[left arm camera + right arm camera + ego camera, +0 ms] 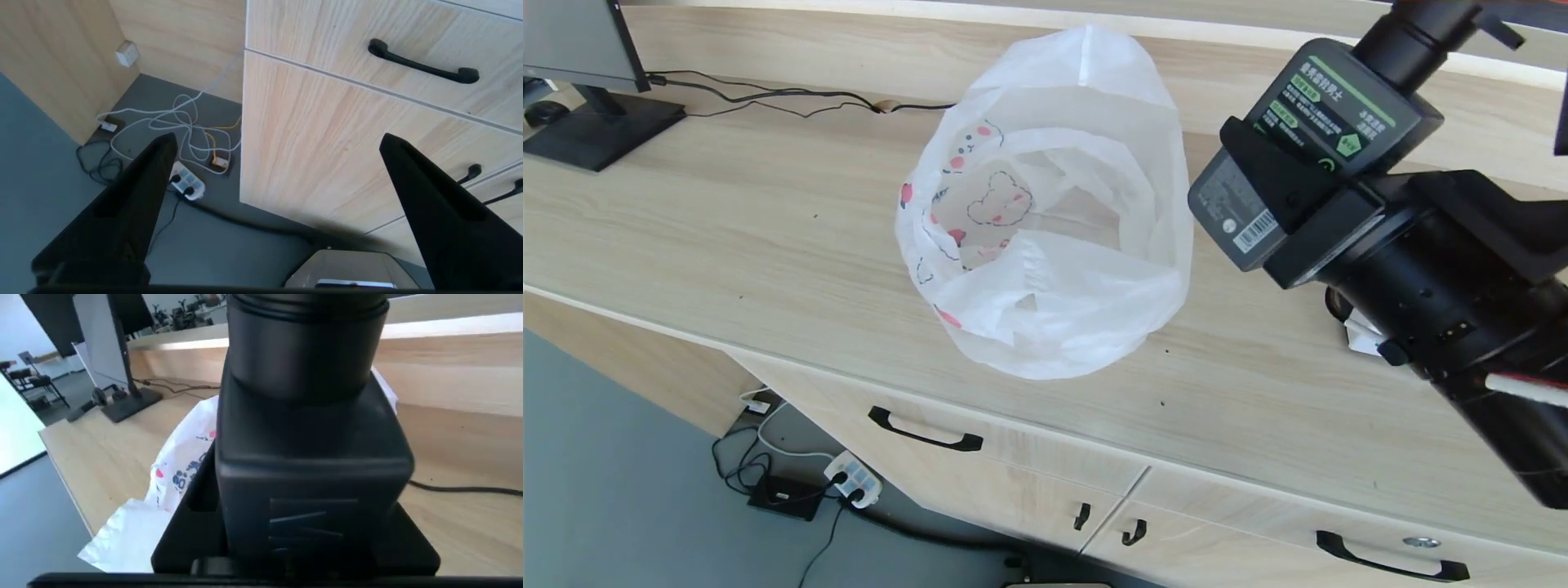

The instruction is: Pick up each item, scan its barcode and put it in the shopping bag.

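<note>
1. The wooden counter (727, 245) gives me broad open room left of the bag. Its near edge drops to the drawers (343, 139). A monitor stand (600, 122) and cables (768, 98) sit far left, well apart.
2. The shopping bag (1045, 220) stands mid-counter with its mouth open upward and its near rim slumped.
3. The right gripper (1298, 196) is clamped on a dark grey bottle (1327, 106), held above the counter just right of the bag, barcode (1252, 231) facing up. I judge this the scanning step. Next I would carry the bottle left over the mouth, lower it and release, clear of the soft rim.
4. The left gripper (278, 147) hangs spread wide, holding nothing, beside the drawer fronts.
</note>
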